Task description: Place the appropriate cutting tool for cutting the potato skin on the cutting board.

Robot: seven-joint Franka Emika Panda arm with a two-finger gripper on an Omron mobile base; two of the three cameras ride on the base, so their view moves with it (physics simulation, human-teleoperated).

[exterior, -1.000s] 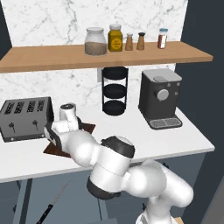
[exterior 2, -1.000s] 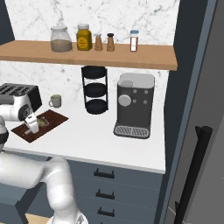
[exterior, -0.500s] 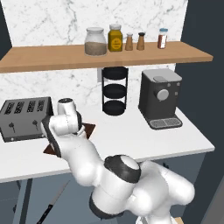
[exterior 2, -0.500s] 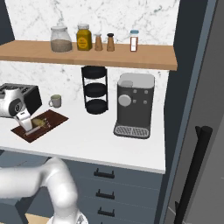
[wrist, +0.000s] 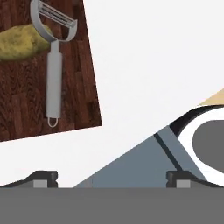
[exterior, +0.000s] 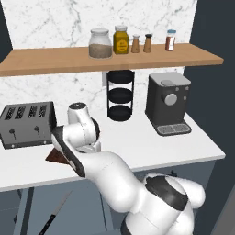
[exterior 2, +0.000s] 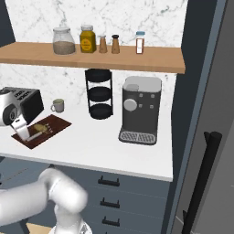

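The peeler lies flat on the cutting board, its forked head touching the potato and its handle running toward the board's near edge. As far as these pictures show, the placing is done; what looks left is only to draw the arm clear.

The pincer stands wide open with nothing between its fingertips, lifted off the board and set to one side of it, over bare white counter.

The board sits near the counter's front edge, just beside the toaster, with a mug behind it. From the right base view the pincer seems to hang above the board's front corner, though that view is small. Open room lies upward and toward the bare counter in front of the coffee machine.
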